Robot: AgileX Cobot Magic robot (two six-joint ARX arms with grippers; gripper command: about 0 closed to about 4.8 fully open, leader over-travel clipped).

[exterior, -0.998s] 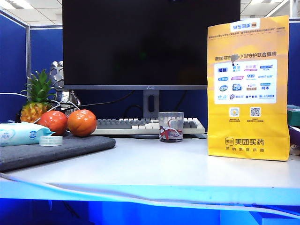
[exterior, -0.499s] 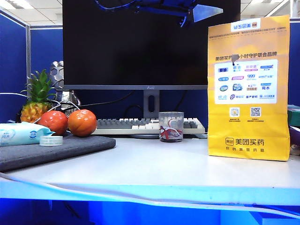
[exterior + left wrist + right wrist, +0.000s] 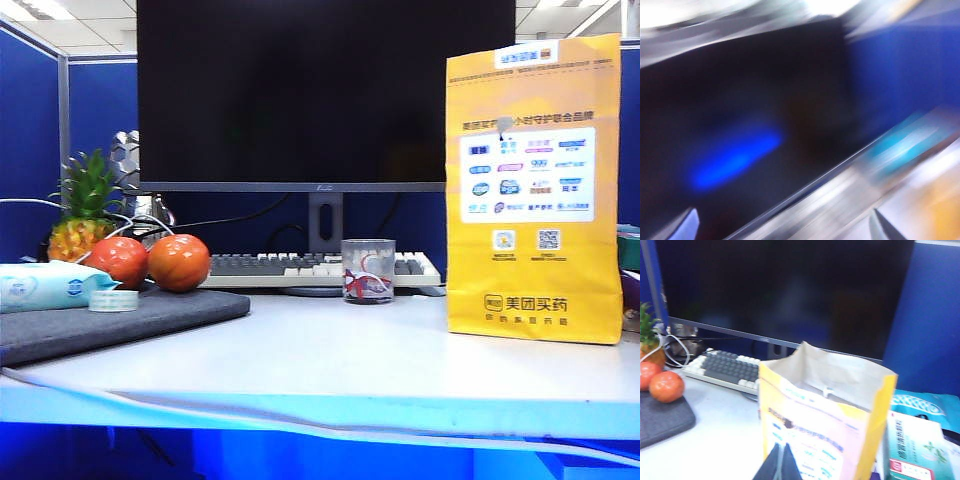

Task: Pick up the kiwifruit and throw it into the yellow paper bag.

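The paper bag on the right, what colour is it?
Yellow, with a white logo panel; the yellow paper bag shows best in the exterior view.

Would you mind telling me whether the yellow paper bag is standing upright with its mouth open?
Yes. The yellow paper bag stands upright on the table, and the right wrist view shows its mouth spread open.

Left gripper (image 3: 782,227) blurred pale-blue tips, right gripper (image 3: 782,462) dark tapered tips

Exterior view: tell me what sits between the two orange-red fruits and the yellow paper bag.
In the exterior view, a patterned glass cup stands between the orange-red fruits and the yellow paper bag, in front of the keyboard.
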